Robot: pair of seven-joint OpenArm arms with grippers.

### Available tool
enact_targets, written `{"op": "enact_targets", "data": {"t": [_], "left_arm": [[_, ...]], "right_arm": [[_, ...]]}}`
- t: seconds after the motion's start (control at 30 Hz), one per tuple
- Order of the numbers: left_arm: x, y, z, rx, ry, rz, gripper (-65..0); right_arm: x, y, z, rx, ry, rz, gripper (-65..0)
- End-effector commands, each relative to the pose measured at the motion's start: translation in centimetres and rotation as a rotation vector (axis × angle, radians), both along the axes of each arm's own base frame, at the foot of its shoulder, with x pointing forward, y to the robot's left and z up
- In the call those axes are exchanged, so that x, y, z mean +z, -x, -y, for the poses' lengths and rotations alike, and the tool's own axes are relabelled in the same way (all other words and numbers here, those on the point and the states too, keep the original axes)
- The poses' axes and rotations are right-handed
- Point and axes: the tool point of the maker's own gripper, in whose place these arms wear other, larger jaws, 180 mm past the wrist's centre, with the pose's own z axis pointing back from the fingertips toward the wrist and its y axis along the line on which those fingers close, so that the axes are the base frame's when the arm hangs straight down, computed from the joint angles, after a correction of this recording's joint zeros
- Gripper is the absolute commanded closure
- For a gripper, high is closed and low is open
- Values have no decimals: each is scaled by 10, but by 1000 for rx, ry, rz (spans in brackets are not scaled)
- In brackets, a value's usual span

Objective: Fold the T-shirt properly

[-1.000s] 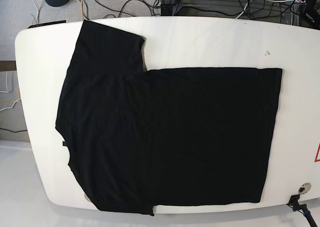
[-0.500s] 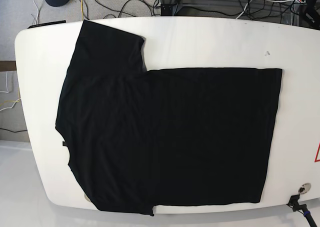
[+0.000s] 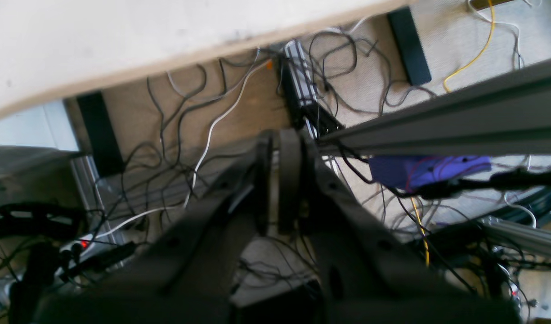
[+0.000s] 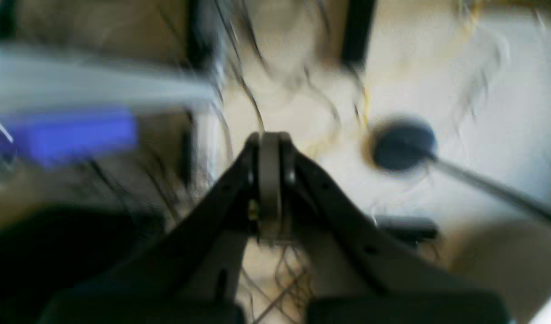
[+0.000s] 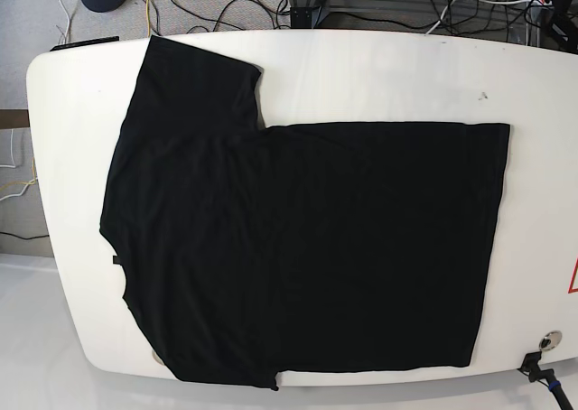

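Observation:
The black T-shirt [image 5: 298, 247] lies flat on the white table [image 5: 379, 76] in the base view, collar to the left, hem to the right, one sleeve spread toward the far left corner. No print shows on the side facing up. Only a small part of each arm appears at the top edge of the base view. My left gripper [image 3: 275, 139] is shut and empty, held off the table over the cabled floor beside the table edge [image 3: 122, 58]. In a blurred view my right gripper [image 4: 270, 139] is shut and empty too, above the floor.
Many cables [image 3: 190, 117], a power strip [image 3: 300, 76] and an aluminium frame rail [image 3: 437, 117] lie past the table edge. A round dark stand base [image 4: 403, 144] sits on the floor. A small metal disc [image 5: 549, 341] is at the table's near right corner.

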Motion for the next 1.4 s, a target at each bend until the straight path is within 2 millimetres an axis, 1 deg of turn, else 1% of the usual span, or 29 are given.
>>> {"op": "enact_targets", "data": {"t": [0.0, 0.1, 0.2, 0.27, 0.37, 0.47, 0.6, 0.7, 0.8, 0.87, 0.9, 0.93, 1.0, 1.07, 1.13, 1.23, 1.27, 1.33, 1.37], "left_arm": [[25, -13, 7, -25, -1, 38, -17], [44, -33, 16, -60, -14, 83, -29], [55, -48, 20, -85, -38, 95, -58], [63, -59, 22, -97, -54, 120, -80], [74, -78, 22, -121, -76, 177, -111], [79, -94, 22, -146, -95, 214, -151], [81, -115, 18, -216, -123, 266, -203], [78, -129, 10, -293, -163, 269, -235], [76, -141, 0, -380, -198, 253, -260], [75, -149, -5, -419, -212, 242, -255], [79, -145, 1, -387, -211, 267, -262], [79, -146, 0, -386, -216, 271, -267], [78, -149, -2, -385, -224, 275, -270], [79, -152, -5, -375, -232, 281, -273], [80, -158, -7, -370, -239, 297, -275], [79, -168, -12, -350, -247, 312, -274], [80, -171, -13, -345, -246, 320, -272], [77, -177, -19, -333, -256, 321, -271], [76, -180, -21, -323, -253, 327, -269]], "right_arm": [[25, -2, 10, 40, 55, 30, 0], [51, -29, 6, 71, 71, 116, 0], [75, -55, 6, 94, 89, 202, 0], [91, -72, 7, 108, 104, 258, 0], [112, -97, 18, 110, 140, 337, 0], [135, -123, 33, 79, 170, 422, 0], [154, -151, 52, 36, 197, 506, 0], [164, -168, 60, 11, 194, 557, 0], [173, -183, 61, -8, 141, 593, 0], [176, -189, 58, -9, 92, 606, 0], [179, -184, 64, 9, 168, 606, 0], [180, -182, 67, 20, 183, 599, 0], [176, -179, 74, 37, 199, 574, 0], [171, -176, 77, 40, 204, 549, -21], [165, -174, 79, 37, 208, 522, -72], [162, -172, 78, 38, 209, 505, -199], [160, -171, 80, 30, 211, 497, -238], [157, -169, 84, 15, 212, 491, -274], [153, -168, 84, 11, 204, 483, -273]]}}
